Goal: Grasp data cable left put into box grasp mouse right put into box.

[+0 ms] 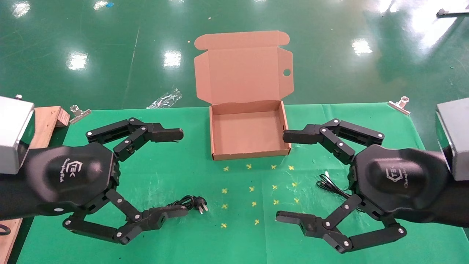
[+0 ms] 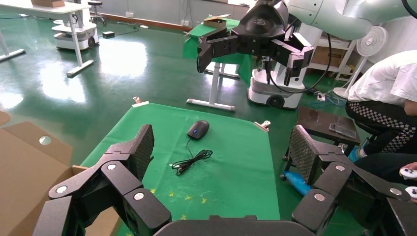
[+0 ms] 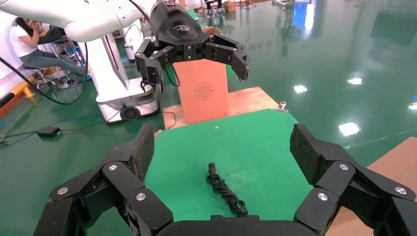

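Green cloth covers the whole worktop (image 1: 176, 176), with a bunch of little yellow cross marks in the middle of it. Both arms hang over the near half with nothing in them.

Nearest on the left side, the left gripper (image 1: 176, 172) hovers above the cloth with its jaws spread wide. The data cable (image 1: 190, 202) lies coiled right by the lower fingertip, about midway between the near and far edges and a bit left of centre, plug end with its silvery prongs pointing toward the middle. I can't tell whether that fingertip touches the coil or just sits over it.

On the right side, the right gripper (image 1: 280, 176) mirrors it, jaws also wide apart. The mouse (image 2: 198, 130) is hidden under that arm in the head view, only its thin cord (image 1: 329, 185) pokes out. The left wrist view shows it lying flat toward the right edge, cord trailing in a loose bundle toward the centre.

Farthest back, the box (image 1: 216, 146) sits at the middle of the far edge, open, lid standing up, round hole in the right flap. Metal clips (image 1: 78, 113) hold the cloth at both far corners.
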Motion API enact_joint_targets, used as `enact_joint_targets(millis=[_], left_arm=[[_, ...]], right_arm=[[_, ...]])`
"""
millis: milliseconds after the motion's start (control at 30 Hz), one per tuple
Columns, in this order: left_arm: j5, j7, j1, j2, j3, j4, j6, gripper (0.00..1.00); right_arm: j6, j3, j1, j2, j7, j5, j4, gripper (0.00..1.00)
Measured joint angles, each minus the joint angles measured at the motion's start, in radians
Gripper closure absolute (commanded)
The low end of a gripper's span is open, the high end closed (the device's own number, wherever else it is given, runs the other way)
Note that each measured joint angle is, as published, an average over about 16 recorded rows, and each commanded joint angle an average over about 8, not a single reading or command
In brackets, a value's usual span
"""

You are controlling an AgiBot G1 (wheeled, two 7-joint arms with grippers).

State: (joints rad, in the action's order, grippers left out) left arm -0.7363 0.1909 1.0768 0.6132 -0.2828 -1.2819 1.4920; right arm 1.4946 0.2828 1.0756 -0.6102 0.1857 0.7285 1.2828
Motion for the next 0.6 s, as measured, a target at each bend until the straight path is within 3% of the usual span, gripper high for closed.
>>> enact_joint_targets(millis=[600], left_arm=[[0.0, 0.0, 0.0, 0.0, 0.0, 0.0, 0.0, 0.0]], right_arm=[[0.0, 0.0, 0.0, 0.0, 0.0, 0.0, 0.0, 0.0]])
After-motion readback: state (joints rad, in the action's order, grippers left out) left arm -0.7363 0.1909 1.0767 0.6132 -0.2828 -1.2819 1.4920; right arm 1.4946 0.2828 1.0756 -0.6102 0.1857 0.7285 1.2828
